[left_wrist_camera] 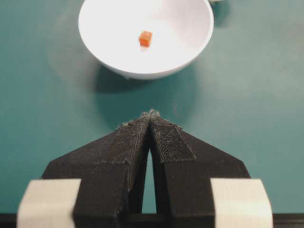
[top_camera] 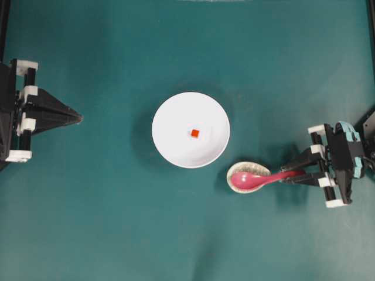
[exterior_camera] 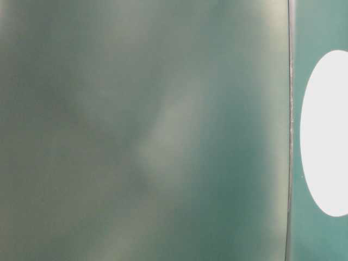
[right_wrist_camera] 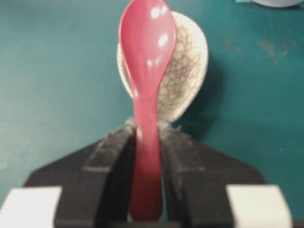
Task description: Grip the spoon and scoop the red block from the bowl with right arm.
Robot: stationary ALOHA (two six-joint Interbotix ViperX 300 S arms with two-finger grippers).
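The right gripper (right_wrist_camera: 147,142) is clamped on the handle of the spoon (right_wrist_camera: 146,57), whose scoop is over the small speckled dish (right_wrist_camera: 187,71). So the grasp step looks done. The red block (top_camera: 194,133) lies in the middle of the bowl (top_camera: 167,117). Next, I judge, the spoon must travel to the bowl and slide under the block. The left gripper (left_wrist_camera: 151,118) rests closed, apart.

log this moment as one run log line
right gripper: shut on glossy pink spoon handle | scoop: over small crackled beige dish | tiny red block: in white bowl | left gripper: shut, idle
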